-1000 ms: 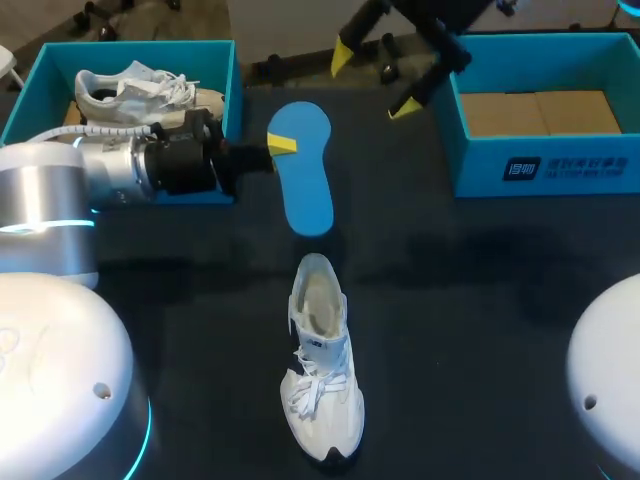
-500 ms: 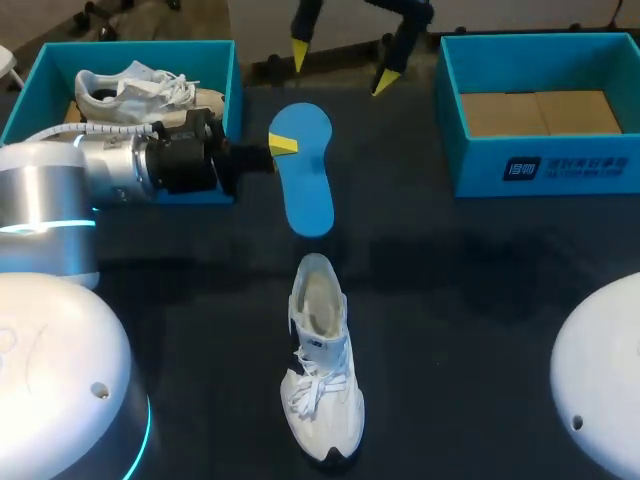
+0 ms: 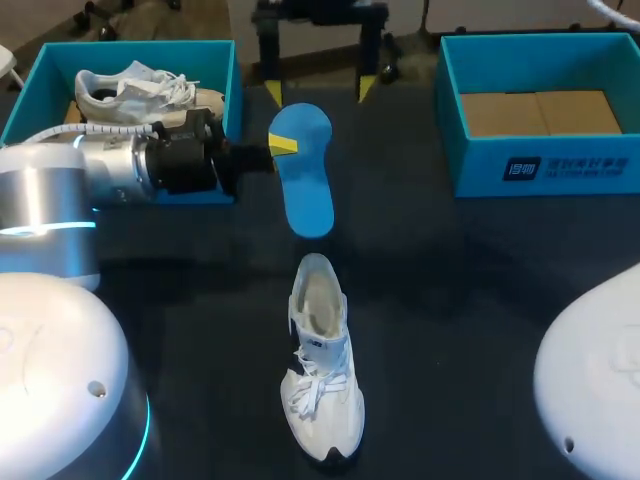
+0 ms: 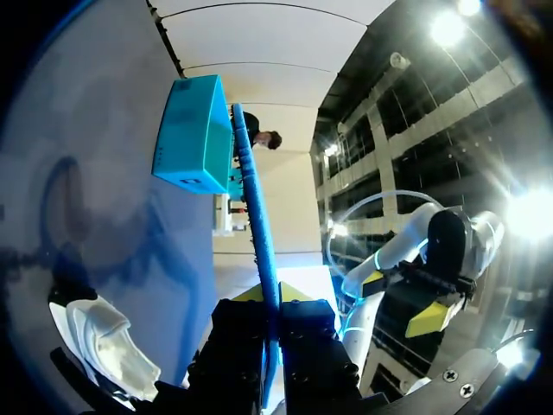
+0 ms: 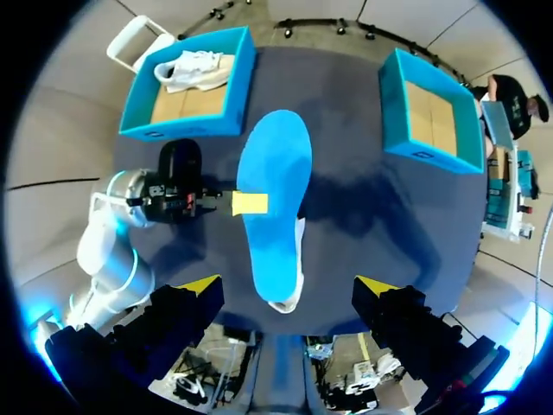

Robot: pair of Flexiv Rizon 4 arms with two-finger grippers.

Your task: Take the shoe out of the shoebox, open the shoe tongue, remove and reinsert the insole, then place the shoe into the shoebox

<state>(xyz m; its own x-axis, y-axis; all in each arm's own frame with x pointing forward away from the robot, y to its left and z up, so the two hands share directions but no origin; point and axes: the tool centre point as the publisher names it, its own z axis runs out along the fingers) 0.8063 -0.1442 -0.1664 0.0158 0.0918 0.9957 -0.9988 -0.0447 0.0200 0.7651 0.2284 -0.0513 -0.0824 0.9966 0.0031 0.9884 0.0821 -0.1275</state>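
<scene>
Over dark table (image 3: 450, 300), smooth bright-blue insole (image 3: 308, 185), clamped in left pincer (image 3: 283, 146).

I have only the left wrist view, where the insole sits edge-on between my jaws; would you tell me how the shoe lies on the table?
Observer: In the head view the shoe lies on the table nearer the robot than the insole, with its toe toward the robot and its opening facing up.
Operator: Thank you. Where is the right arm?
Observer: The right gripper is high over the middle of the table, above the insole.
Operator: Is the right shoebox free?
Observer: Yes. The right shoebox shows only its cardboard floor, while the left shoebox holds a second white shoe.
</scene>
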